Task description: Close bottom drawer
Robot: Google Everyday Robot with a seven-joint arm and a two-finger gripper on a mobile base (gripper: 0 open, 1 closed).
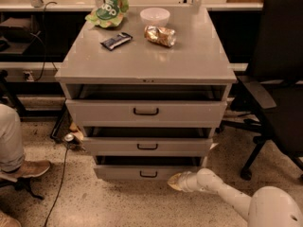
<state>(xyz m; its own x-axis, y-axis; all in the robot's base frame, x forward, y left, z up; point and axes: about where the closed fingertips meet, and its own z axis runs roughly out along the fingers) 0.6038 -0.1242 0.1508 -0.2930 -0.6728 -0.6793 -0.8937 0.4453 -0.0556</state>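
Observation:
The bottom drawer [147, 172] is the lowest of three in the grey cabinet [147, 56]. It sticks out only a little, with a thin dark gap above its low front and a small dark loop handle at its middle. My gripper [173, 182] is at floor level at the end of the white arm [222, 193] that comes from the lower right. It rests against the right part of the drawer's front, just right of the handle.
The middle drawer [147, 145] and top drawer [146, 111] stand slightly open. A black office chair [277, 93] stands close on the right. A person's leg and shoe [19, 167] are at the left. Snacks and a white bowl [155, 16] lie on the cabinet top.

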